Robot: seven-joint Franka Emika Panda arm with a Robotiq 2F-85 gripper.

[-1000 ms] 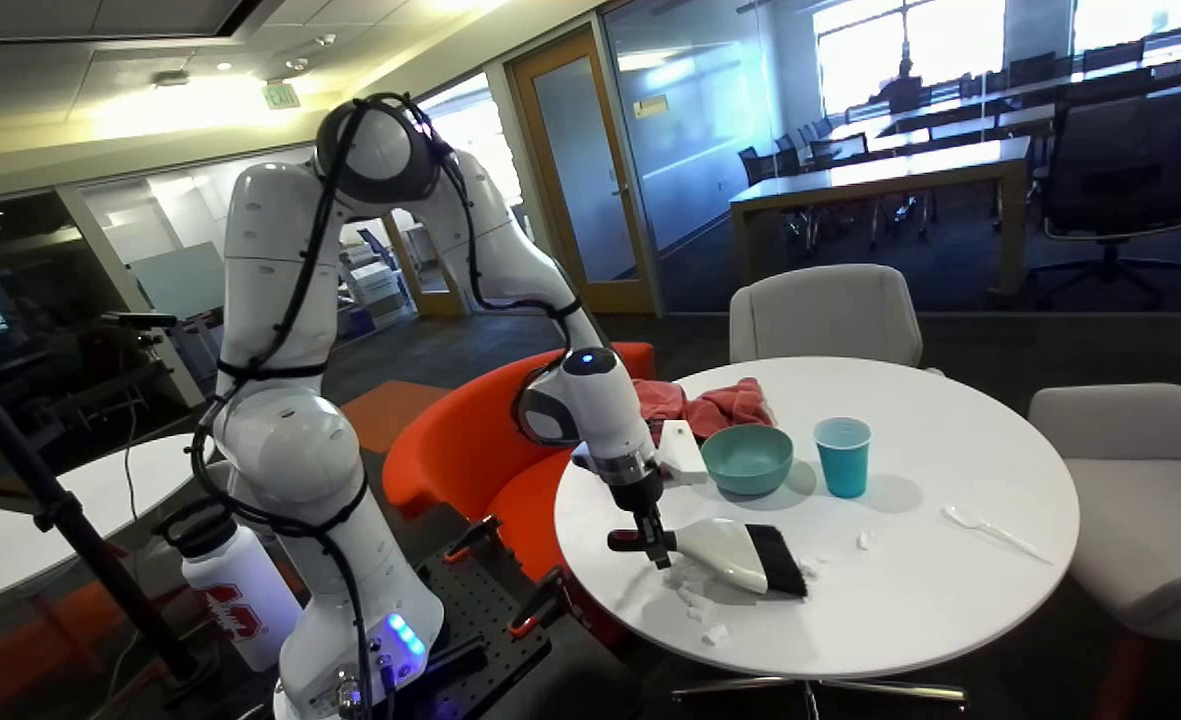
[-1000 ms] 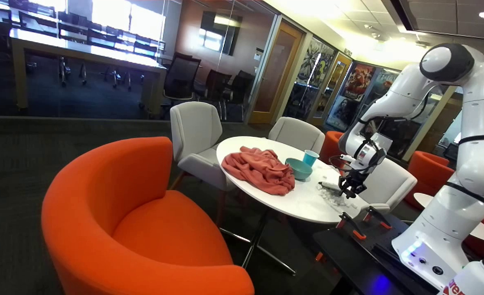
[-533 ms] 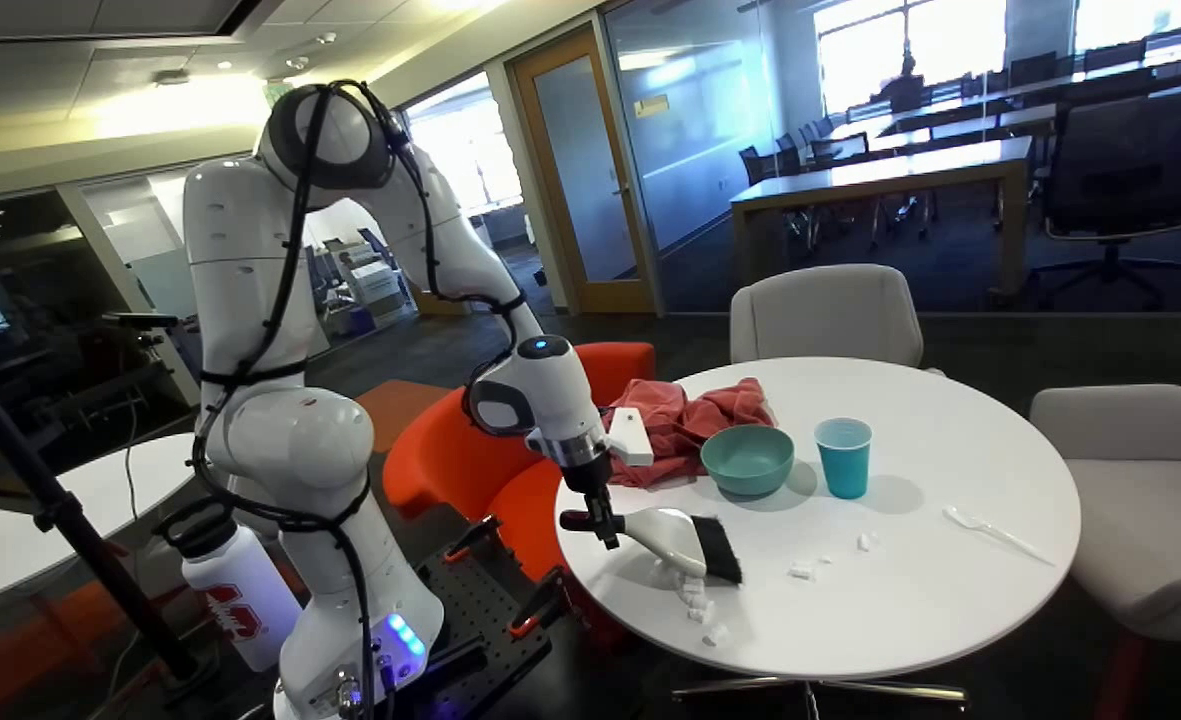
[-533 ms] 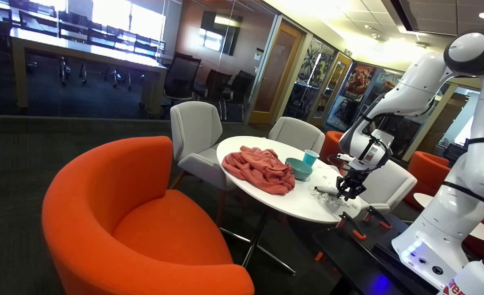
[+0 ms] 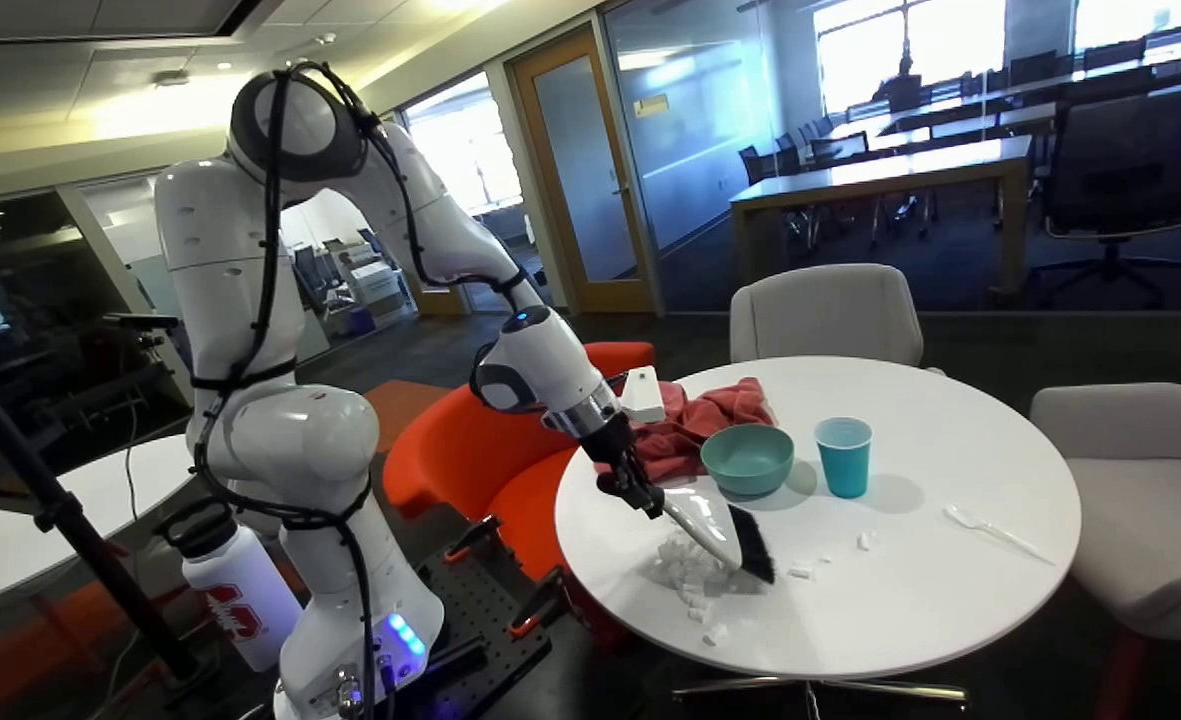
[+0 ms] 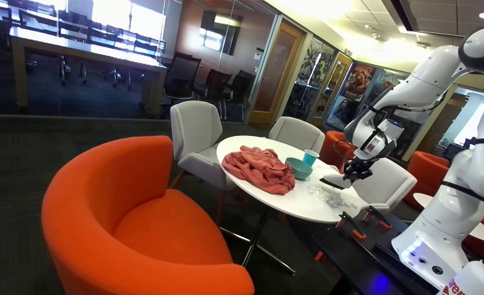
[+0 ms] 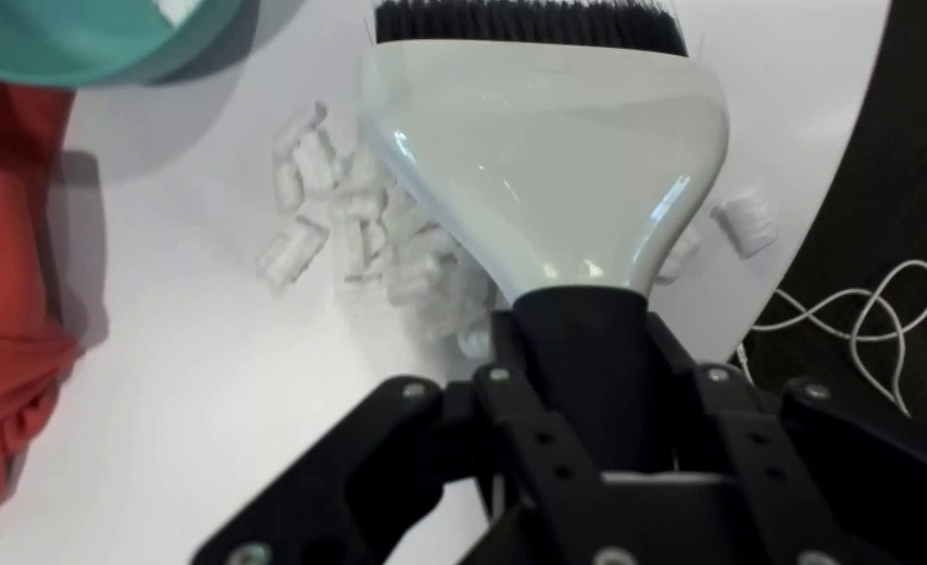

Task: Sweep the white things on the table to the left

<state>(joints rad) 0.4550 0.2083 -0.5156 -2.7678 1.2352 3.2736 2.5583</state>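
Scatter of small white pieces (image 7: 412, 275): mostly heaped near round teal bowl (image 5: 747, 472) | likely light, crumbly; best swept, not pinched | black gripper (image 7: 581, 326) grips white-bodied brush (image 7: 545, 149) by dark handle (image 7: 589, 377)

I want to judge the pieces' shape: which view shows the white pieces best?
The wrist view: it shows many white pieces close up, with their outlines, though the brush overlaps some. Both exterior views show them only small, mostly as a pale cluster.

The round table (image 5: 950, 430) bears white pieces (image 7: 412, 271), a cloth (image 6: 262, 170), a bowl (image 5: 748, 462), a cup (image 5: 843, 462) and a spoon (image 5: 1000, 536).
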